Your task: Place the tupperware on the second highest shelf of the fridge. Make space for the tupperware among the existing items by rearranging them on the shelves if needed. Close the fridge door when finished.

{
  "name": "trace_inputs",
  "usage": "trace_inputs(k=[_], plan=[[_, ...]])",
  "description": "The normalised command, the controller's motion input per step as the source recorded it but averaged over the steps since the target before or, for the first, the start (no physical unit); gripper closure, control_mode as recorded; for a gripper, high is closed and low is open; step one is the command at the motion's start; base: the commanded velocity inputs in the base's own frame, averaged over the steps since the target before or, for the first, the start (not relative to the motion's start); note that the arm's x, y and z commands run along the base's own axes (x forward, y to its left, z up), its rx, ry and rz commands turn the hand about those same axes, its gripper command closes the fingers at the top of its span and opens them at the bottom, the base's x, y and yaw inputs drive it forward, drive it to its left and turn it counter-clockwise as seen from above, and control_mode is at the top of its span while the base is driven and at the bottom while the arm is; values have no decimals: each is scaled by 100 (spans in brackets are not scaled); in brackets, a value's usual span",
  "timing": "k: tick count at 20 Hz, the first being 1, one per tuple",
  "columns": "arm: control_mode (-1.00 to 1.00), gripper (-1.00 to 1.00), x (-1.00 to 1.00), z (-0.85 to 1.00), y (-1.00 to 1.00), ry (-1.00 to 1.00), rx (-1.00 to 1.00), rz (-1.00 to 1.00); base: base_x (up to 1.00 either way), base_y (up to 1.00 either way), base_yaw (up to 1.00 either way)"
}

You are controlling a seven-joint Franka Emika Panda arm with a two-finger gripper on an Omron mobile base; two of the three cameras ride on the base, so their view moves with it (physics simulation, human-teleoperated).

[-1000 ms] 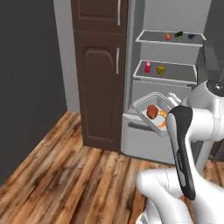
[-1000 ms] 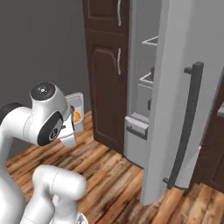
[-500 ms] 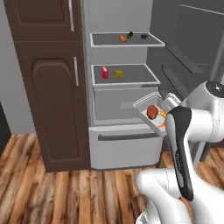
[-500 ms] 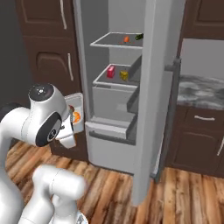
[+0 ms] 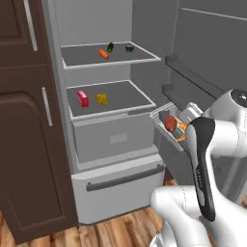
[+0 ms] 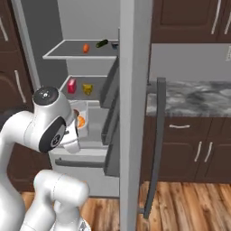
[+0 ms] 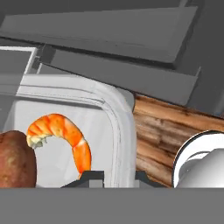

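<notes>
Holding the tupperware by its rim, my gripper is pinched tight; the second-highest shelf lies at ten o'clock, tupperware's long axis toward it.

Home kitchen: open fridge w/ food, dark wood cabinets, marble counter, wood floor.

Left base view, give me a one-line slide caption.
Gripper holds the tupperware beside the open fridge, shelves already stocked.
</notes>
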Motion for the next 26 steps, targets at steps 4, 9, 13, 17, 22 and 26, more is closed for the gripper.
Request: trace_inputs(k=[4, 9, 13, 17, 22, 26], plan=[[100, 100, 0, 0, 0, 0, 0, 0, 86, 51, -7], [100, 100, 0, 0, 0, 0, 0, 0, 78, 22, -1], [100, 100, 0, 0, 0, 0, 0, 0, 65, 17, 0], [-100, 100, 47, -37, 8, 0, 0, 0, 16, 5, 0], [-100, 100, 37, -54, 8, 0, -1, -3, 0, 0, 0], [-100, 100, 12, -14, 6, -9, 0, -3, 0, 0, 0]])
